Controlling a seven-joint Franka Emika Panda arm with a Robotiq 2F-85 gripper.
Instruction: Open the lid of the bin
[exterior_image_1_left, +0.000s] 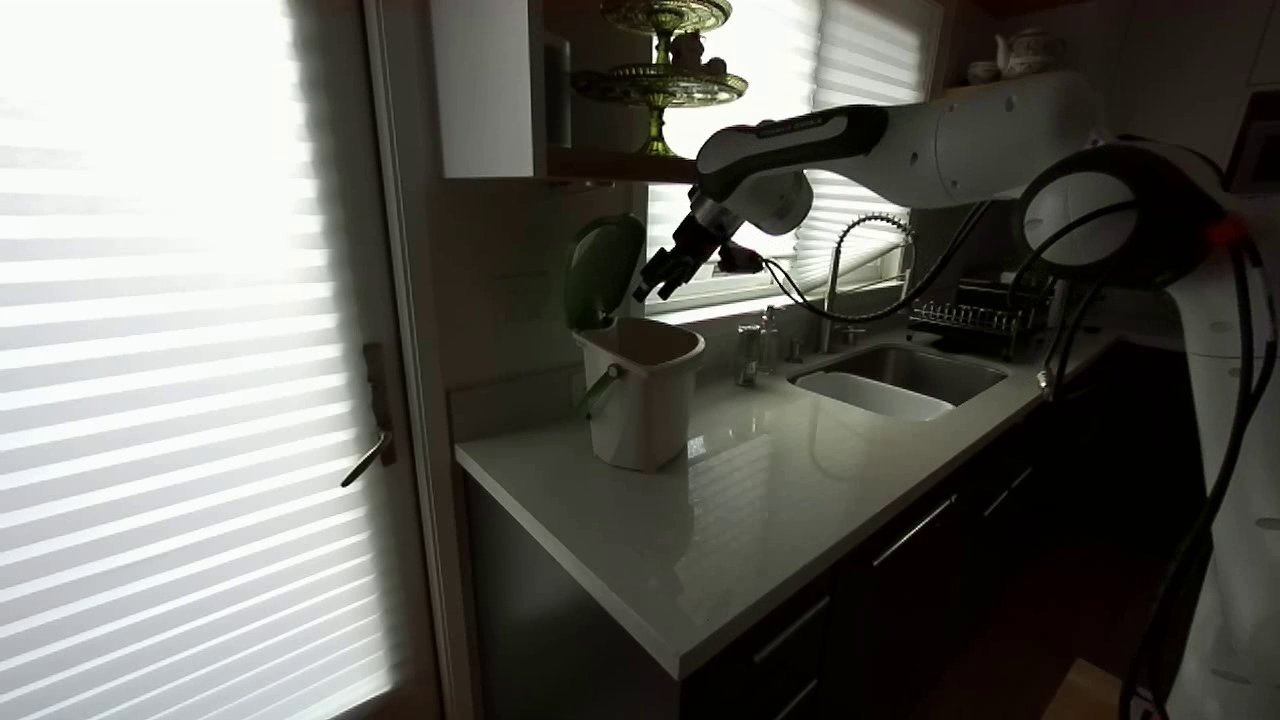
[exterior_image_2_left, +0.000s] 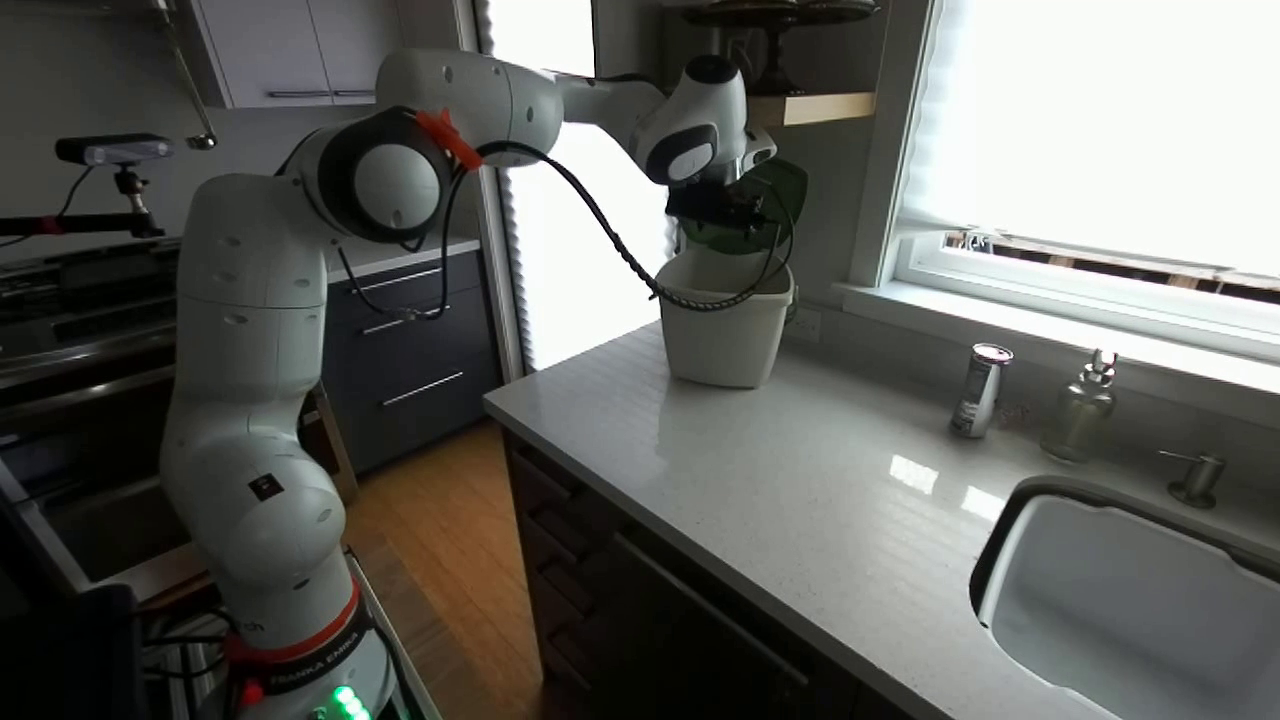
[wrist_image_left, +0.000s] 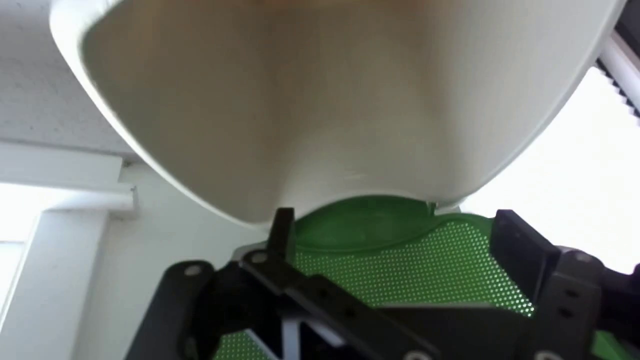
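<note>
The bin (exterior_image_1_left: 640, 410) stands upright on the counter, pale white with an open top and a green handle at its side. It also shows in an exterior view (exterior_image_2_left: 722, 335), and its inside fills the top of the wrist view (wrist_image_left: 325, 100). The lid (exterior_image_1_left: 603, 265) stands raised at the bin's rim, its green underside showing; it is partly behind the gripper in an exterior view (exterior_image_2_left: 722, 238). In the wrist view the lid's perforated green underside (wrist_image_left: 400, 270) lies between and beyond the fingers. My gripper (exterior_image_1_left: 652, 292) is above the bin, in front of the lid, fingers wide apart (wrist_image_left: 395, 216) and holding nothing.
A shelf (exterior_image_2_left: 815, 108) with a tiered green glass stand (exterior_image_1_left: 660, 85) hangs above the bin. A can (exterior_image_2_left: 980, 390), a soap bottle (exterior_image_2_left: 1080, 410) and a sink (exterior_image_1_left: 900, 365) are along the counter (exterior_image_1_left: 690, 560). A window and wall are behind; a door (exterior_image_1_left: 395, 400) is beside the counter.
</note>
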